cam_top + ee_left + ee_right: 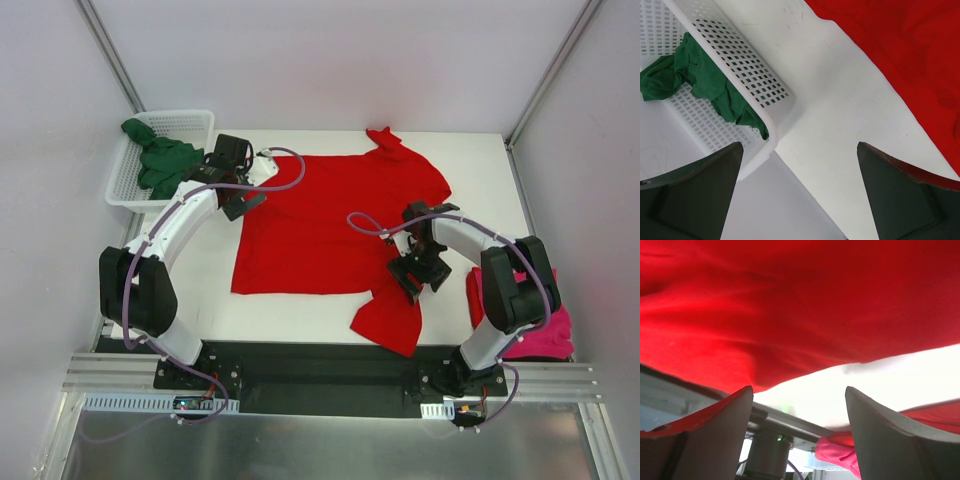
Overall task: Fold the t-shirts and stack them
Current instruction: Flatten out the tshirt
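A bright red t-shirt [320,215] lies spread flat across the middle of the white table, one sleeve hanging over the front edge. My right gripper [413,278] hovers at its right hem, open, with nothing between the fingers; in the right wrist view the red t-shirt [790,305] fills the top, just ahead of the right gripper [797,388]. My left gripper [243,205] stands open at the shirt's left edge, empty [800,145]. A dark green t-shirt [160,165] lies bunched in the basket. A magenta t-shirt [545,335] sits folded beside the right arm's base.
The white mesh basket [190,122] stands at the table's back left corner, close to my left gripper; its rim [771,125] shows in the left wrist view. Grey walls close in the back and sides. The black base rail [320,370] runs along the front.
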`<state>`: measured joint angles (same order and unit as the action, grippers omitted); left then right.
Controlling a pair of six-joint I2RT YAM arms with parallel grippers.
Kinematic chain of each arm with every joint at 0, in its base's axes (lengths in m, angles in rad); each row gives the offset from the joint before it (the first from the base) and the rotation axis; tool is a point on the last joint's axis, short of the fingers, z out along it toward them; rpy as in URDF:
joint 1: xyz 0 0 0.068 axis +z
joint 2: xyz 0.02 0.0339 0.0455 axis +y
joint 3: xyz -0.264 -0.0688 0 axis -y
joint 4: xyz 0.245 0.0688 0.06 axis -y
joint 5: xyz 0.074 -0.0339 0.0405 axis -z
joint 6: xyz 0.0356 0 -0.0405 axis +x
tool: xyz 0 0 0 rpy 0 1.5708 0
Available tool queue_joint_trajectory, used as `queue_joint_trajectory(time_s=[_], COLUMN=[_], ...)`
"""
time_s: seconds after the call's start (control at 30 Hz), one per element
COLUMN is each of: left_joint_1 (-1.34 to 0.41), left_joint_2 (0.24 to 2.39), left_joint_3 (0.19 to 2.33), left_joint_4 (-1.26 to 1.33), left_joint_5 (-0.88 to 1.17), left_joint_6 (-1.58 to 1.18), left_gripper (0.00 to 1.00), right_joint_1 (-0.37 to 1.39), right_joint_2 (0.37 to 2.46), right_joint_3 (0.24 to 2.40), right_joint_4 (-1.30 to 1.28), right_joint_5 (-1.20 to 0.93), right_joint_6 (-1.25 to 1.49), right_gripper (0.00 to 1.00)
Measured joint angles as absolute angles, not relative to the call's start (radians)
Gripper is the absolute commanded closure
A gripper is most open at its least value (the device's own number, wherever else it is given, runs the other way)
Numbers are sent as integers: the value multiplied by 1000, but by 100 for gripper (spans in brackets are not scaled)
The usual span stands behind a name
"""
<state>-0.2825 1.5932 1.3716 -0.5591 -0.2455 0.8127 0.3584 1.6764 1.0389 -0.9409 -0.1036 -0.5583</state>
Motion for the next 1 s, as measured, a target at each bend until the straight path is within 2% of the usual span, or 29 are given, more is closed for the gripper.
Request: queue_joint_trajectory(time_s=[0.57,0.77,0.87,1.0], left_joint_1=[-283,-283,-283,-283], left_joint_2=[1594,1594,1594,1594], left_joint_3=[1372,1372,1372,1372], left_joint_4=[-559,-559,-559,-559], left_joint_5=[-245,-245,-245,-245], left_joint_6=[813,813,813,813], left_gripper=[1,1,1,1], right_joint_1=[324,304,295,289], right_joint_2=[1635,1686,1735,1792], right_joint_3=[1105,1119,1136,1174], right_joint_4=[-746,-691,-681,-684], right_joint_5=[151,183,173,144], right_joint_6=[-551,-553,-551,-551], right_gripper=[27,41,43,55])
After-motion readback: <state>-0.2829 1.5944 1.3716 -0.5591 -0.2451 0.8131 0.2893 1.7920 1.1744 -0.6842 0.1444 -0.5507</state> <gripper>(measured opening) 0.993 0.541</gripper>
